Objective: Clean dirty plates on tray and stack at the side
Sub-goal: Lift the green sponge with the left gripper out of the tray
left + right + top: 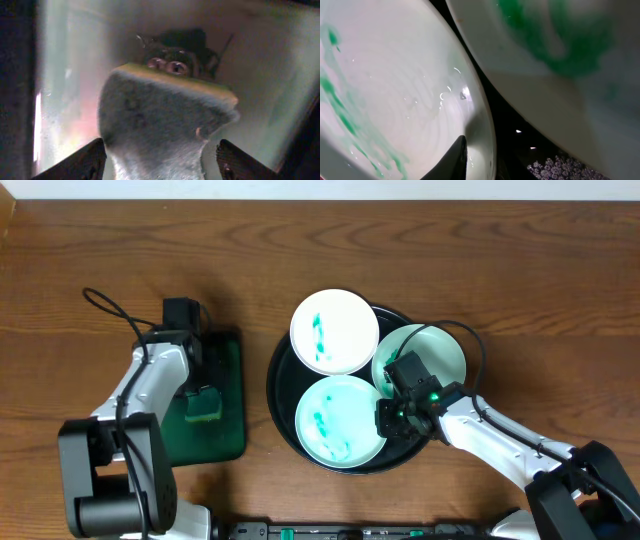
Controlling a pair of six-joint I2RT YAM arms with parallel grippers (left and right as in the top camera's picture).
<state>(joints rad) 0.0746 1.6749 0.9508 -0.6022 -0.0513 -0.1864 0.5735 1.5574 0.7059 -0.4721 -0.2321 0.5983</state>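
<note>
The round black tray holds three white plates smeared with teal-green paint: a back plate, a right plate and a front plate. My right gripper is at the front plate's right rim. In the right wrist view one finger of this gripper lies inside the rim of the front plate; the other finger shows just outside it. The right plate hangs above. My left gripper is open around a sponge, with its fingers either side, not touching.
A green rectangular tray lies left of the black tray, and the sponge sits on it. Bare wooden table surrounds both trays. Black tray floor shows between the two plates.
</note>
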